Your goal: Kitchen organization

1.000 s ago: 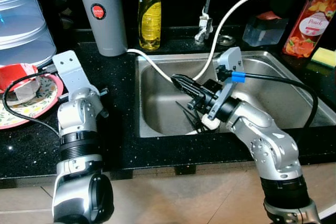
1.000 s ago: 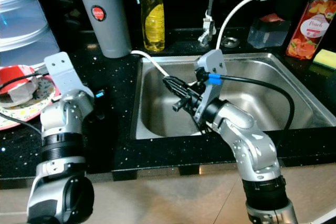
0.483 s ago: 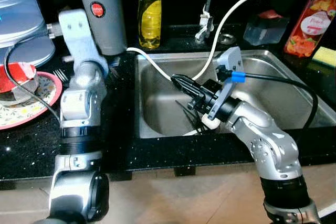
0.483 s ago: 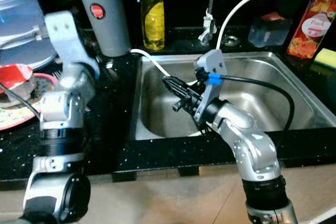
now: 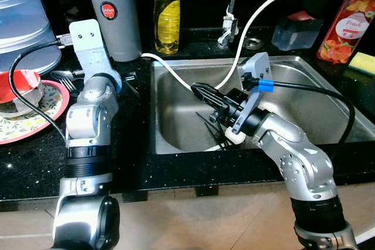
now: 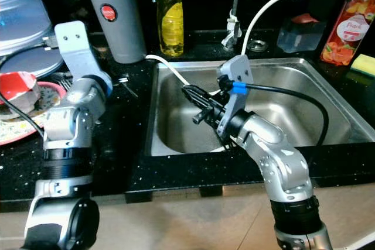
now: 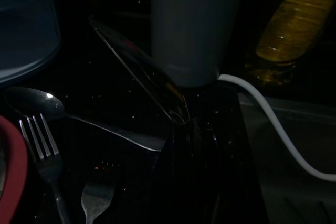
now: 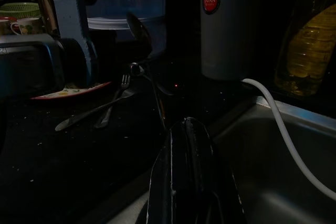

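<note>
Above the black counter, left gripper (image 7: pixel 184 129) pinches a spoon (image 7: pixel 139 69) (right gripper (image 5: pixel 202 93) pressed together over the sink (image 5: pixel 328 95)).

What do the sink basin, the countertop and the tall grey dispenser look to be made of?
Sink basin: brushed stainless steel, by its dull silver sheen. Countertop: polished black stone or a lookalike, glossy with pale flecks. Tall grey dispenser: matte grey, plastic or coated metal; unclear which.

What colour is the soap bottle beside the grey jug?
Yellow soap bottle, clearest in the left eye view.
</note>
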Controlling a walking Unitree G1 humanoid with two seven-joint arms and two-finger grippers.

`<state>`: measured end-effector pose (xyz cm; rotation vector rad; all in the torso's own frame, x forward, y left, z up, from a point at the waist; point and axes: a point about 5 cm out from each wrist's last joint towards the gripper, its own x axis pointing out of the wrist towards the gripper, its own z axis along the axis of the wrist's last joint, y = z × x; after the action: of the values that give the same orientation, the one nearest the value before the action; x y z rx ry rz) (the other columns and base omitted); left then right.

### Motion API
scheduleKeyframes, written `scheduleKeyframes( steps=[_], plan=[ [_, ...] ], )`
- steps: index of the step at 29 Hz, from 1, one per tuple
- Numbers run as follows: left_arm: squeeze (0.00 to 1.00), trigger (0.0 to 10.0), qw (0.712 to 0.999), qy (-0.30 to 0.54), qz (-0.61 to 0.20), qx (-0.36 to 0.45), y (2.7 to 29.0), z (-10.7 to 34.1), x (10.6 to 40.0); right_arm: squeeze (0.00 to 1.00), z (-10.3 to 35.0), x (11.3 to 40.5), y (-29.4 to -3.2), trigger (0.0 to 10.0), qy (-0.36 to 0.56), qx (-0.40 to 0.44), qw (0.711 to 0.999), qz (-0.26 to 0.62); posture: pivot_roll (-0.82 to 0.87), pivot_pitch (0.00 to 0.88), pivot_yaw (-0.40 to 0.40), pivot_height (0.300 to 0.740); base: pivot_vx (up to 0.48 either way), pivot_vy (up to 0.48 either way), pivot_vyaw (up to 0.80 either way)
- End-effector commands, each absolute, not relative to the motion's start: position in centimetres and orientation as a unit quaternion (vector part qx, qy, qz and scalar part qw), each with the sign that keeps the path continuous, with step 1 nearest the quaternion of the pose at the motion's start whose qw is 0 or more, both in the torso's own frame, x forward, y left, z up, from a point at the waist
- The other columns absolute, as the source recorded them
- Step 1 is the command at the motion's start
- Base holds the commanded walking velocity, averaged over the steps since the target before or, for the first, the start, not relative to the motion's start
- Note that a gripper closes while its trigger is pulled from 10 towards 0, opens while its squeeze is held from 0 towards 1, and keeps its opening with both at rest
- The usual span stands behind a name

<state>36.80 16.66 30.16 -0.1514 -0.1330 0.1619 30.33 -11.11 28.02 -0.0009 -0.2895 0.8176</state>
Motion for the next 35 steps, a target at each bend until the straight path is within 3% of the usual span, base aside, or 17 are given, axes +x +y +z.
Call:
scheduleKeyframes(
  steps=[1, 4, 10, 13, 20, 23, 29, 35],
  plan=[
    [0.0, 10.0, 0.993, -0.07, 0.075, -0.057, 16.8, 30.0, 36.6, 0.0, 28.1, 30.3, -11.3, 10.0, -0.143, -0.002, 0.907, 0.396, -0.06, 0.098, 0.034, 0.74, 0.0, 0.0, 0.0],
    [0.0, 10.0, 0.994, -0.071, 0.066, -0.055, 16.5, 30.1, 36.6, 0.0, 28.1, 30.3, -11.2, 10.0, -0.143, -0.002, 0.907, 0.396, -0.06, 0.097, 0.032, 0.74, 0.0, 0.0, 0.0],
    [0.0, 10.0, 0.989, -0.135, -0.034, -0.052, 14.6, 32.0, 36.2, 0.0, 28.1, 30.3, -11.2, 10.0, -0.144, -0.002, 0.907, 0.396, -0.06, 0.098, 0.031, 0.74, 0.0, 0.0, 0.0],
    [0.0, 10.0, 0.981, -0.137, -0.101, -0.095, 13.2, 32.2, 36.6, 0.0, 28.1, 30.4, -11.2, 10.0, -0.143, -0.002, 0.907, 0.396, -0.06, 0.102, 0.028, 0.74, 0.0, 0.0, 0.0],
    [0.0, 10.0, 0.968, -0.069, -0.192, -0.146, 10.7, 30.5, 38.9, 0.0, 28.5, 30.8, -11.7, 10.0, -0.153, 0.0, 0.92, 0.361, -0.07, 0.111, 0.033, 0.74, 0.0, 0.0, 0.0],
    [0.0, 10.0, 0.966, -0.057, -0.215, -0.134, 10.2, 30.5, 39.6, 0.0, 28.6, 31.4, -12.8, 10.0, -0.15, -0.006, 0.932, 0.329, -0.07, 0.112, 0.035, 0.74, 0.0, 0.0, 0.0],
    [0.0, 10.0, 0.959, -0.019, -0.279, -0.043, 8.2, 30.9, 40.9, 0.0, 28.7, 34.0, -18.6, 10.0, -0.106, -0.053, 0.98, 0.159, -0.1, 0.122, 0.051, 0.74, 0.0, 0.0, 0.0],
    [0.0, 10.0, 0.931, 0.042, -0.362, 0.026, 4.8, 28.5, 40.8, 0.0, 27.4, 33.8, -22.1, 10.0, -0.063, -0.092, 0.988, 0.108, -0.13, 0.13, 0.053, 0.74, 0.0, 0.0, 0.0]
  ],
)
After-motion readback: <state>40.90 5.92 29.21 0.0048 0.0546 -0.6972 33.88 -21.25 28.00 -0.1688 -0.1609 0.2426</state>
